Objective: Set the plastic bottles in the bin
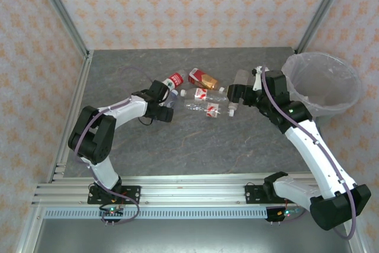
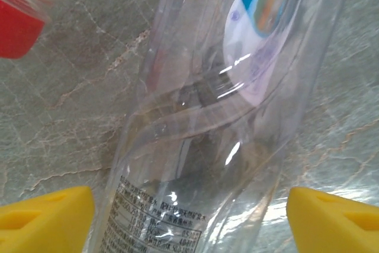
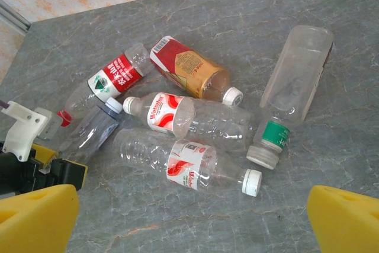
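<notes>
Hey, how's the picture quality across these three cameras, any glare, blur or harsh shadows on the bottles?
Left wrist: the clear bottle is very close, white glare streaks on its plastic, its print slightly soft. Right wrist: the bottles are sharp and evenly lit; the yellow fingertips look soft up front. Top external: flat light, faint shadows under the arms, the bin pale.

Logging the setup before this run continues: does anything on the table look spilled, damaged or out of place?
Nothing spilled or broken. The plastic bottles all lie on their sides in a loose cluster on the table, and the green-banded bottle lies at its edge. The bin stands upright, liner in place.
</notes>
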You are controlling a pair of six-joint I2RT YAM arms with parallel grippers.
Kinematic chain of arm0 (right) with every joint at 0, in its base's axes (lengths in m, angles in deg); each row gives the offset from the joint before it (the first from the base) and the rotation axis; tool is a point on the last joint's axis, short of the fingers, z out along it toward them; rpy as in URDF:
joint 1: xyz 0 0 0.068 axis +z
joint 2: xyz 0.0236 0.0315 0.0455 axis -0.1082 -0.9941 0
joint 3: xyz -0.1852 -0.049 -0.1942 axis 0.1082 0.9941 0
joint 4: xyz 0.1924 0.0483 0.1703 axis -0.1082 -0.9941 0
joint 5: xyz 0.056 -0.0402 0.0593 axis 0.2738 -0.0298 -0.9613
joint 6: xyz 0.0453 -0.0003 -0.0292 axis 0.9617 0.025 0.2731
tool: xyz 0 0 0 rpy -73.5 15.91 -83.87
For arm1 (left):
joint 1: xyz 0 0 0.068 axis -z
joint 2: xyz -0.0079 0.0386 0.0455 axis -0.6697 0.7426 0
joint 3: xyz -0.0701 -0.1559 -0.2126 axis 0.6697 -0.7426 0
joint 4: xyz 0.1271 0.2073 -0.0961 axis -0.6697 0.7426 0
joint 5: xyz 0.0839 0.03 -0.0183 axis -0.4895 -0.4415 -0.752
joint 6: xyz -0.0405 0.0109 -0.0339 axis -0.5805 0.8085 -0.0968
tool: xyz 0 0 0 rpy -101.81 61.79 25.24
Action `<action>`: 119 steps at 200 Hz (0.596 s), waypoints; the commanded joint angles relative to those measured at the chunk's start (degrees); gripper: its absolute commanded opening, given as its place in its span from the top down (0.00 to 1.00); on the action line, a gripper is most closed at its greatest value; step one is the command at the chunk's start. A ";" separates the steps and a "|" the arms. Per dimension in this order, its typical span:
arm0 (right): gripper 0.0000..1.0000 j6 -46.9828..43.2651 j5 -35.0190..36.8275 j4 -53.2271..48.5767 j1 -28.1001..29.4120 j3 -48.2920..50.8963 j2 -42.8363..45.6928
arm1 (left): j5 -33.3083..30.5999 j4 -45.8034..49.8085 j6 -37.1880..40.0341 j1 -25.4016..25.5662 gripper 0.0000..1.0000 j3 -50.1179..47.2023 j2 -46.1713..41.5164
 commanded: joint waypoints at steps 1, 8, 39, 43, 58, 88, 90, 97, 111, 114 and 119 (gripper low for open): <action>0.01 0.01 1.47 1.90 0.37 1.08 0.79 | -5.92 2.40 1.09 0.64 0.20 2.08 1.05; 0.01 0.02 1.55 1.91 0.41 1.12 0.78 | -6.37 2.52 1.18 0.83 0.23 2.56 1.45; 0.01 0.12 1.82 1.79 0.42 1.04 0.84 | -8.03 4.46 1.44 1.63 0.28 5.58 4.49; 0.01 0.15 1.89 1.83 0.37 1.04 0.92 | -8.14 4.75 1.44 1.84 0.28 5.82 4.88; 0.01 0.08 2.16 1.60 0.35 1.25 1.22 | -9.87 5.08 0.72 2.62 0.30 6.29 5.70; 0.01 -0.10 2.52 1.53 0.36 1.67 1.47 | -10.34 4.02 -0.53 3.36 0.34 5.74 6.52; 0.01 -0.10 2.53 1.51 0.36 1.65 1.47 | -10.49 4.02 -0.61 3.44 0.35 5.71 6.64; 0.01 -0.15 2.46 1.50 0.40 1.66 1.45 | -10.99 3.98 -0.91 3.63 0.36 5.65 6.71; 0.01 -0.15 2.52 1.67 0.42 1.74 1.39 | -11.78 3.29 -1.07 4.15 0.39 5.00 6.30; 0.01 -0.11 2.50 1.72 0.42 1.75 1.38 | -11.91 3.13 -1.10 4.28 0.40 4.90 6.11; 0.01 -0.18 2.52 1.80 0.37 1.83 1.37 | -12.17 2.78 -1.35 4.45 0.41 4.59 5.87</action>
